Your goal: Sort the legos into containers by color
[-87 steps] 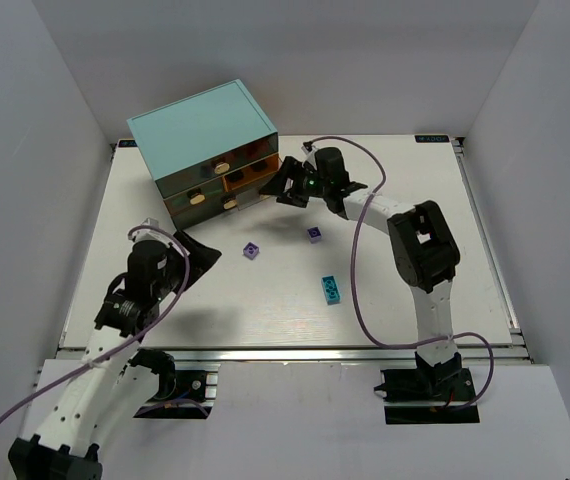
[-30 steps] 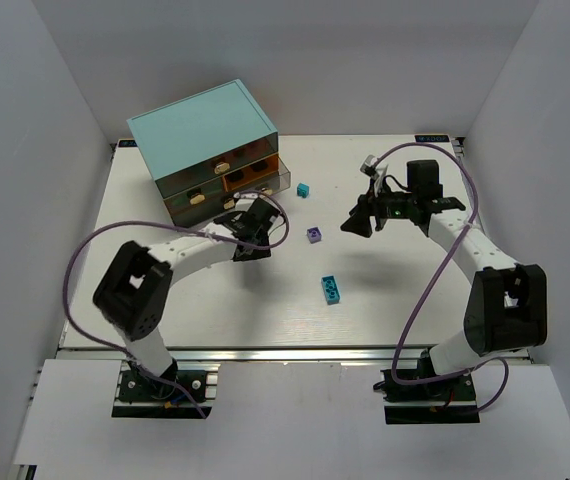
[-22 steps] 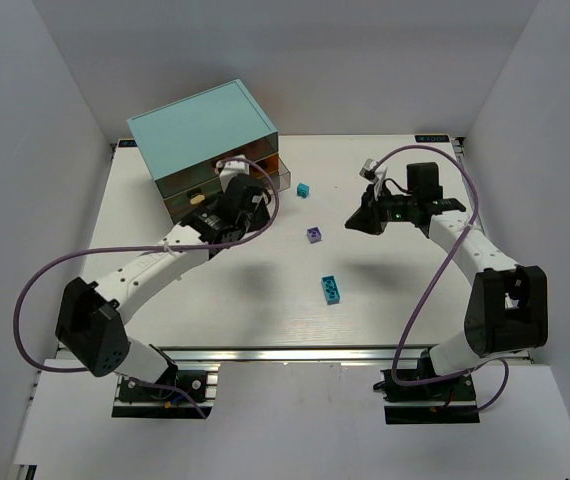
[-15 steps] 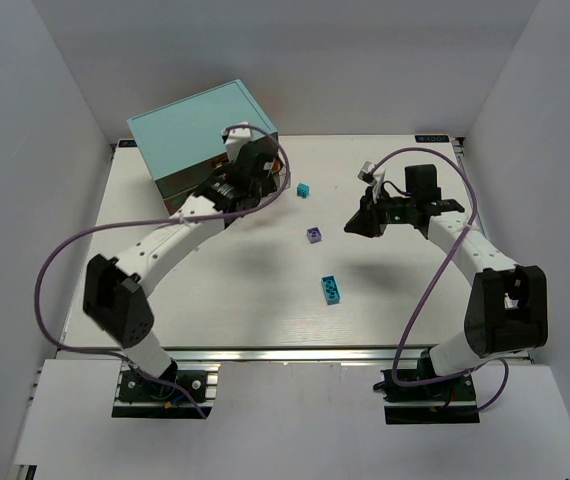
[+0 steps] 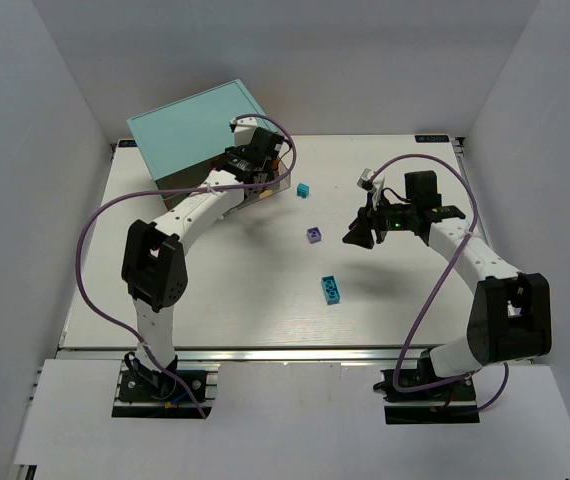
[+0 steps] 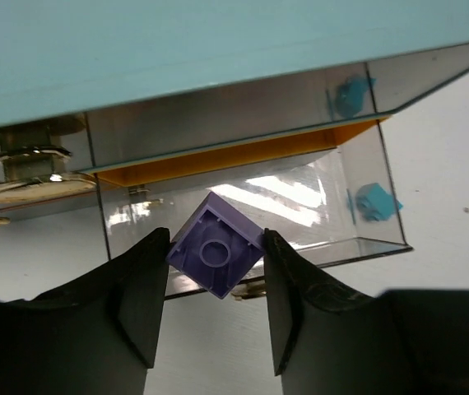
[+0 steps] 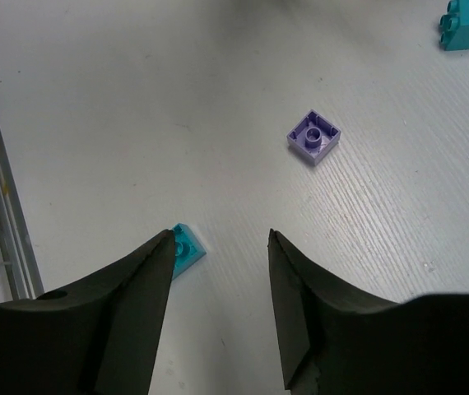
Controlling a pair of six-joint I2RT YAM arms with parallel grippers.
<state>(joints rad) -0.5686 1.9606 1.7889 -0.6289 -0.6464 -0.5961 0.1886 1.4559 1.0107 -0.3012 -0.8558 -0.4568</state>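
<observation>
White bench [image 7: 95, 82] below; left fingers [image 6: 140, 304] pinch a small purple square plastic brick [image 6: 216, 253], translucent brownish drawer [image 6: 243, 193] just beyond them; right fingers [image 7: 132, 304] spread, second purple brick [image 7: 313, 137] beyond their tips.

The cabinet [image 5: 190, 125] is light teal, and its drawer [image 6: 300, 197] is clear brownish with an orange edge. The black left hand [image 6: 215, 247] has a purple held brick [image 6: 216, 240]. The loose brick [image 7: 313, 137] is purple too. The long brick [image 5: 331, 289] and small brick [image 5: 304, 189] are cyan. The bench [image 5: 215, 300] is white and faintly grained.
</observation>
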